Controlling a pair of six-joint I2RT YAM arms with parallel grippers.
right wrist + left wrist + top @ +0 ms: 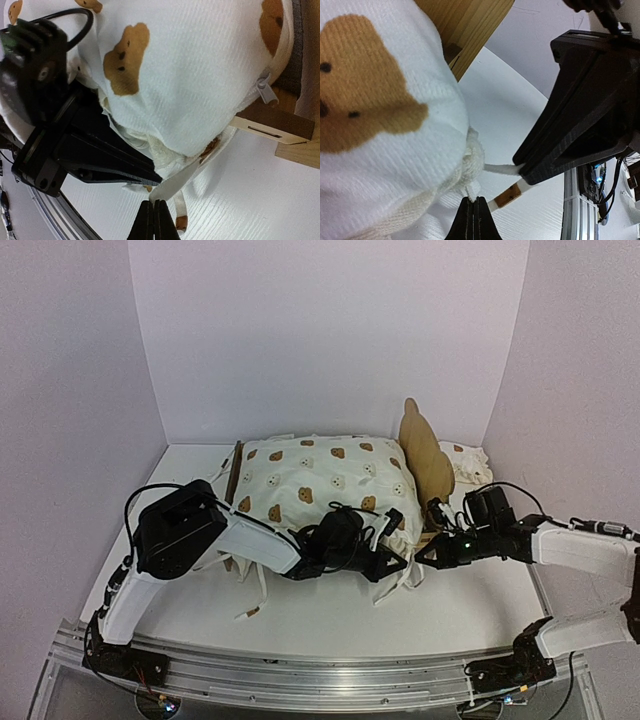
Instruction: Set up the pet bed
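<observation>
Apparently one cushion [320, 480] fills one pet bed [425, 455].

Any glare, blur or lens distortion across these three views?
Top view: even light, no glare, but the metal rail bows. Left wrist: cushion weave sharp, right pincer very dark. Right wrist: sharp, tie string casts soft shadow on table.

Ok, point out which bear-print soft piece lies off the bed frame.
The small pillow, on the table behind the headboard of the pet bed. The big cushion lies in it.
</observation>
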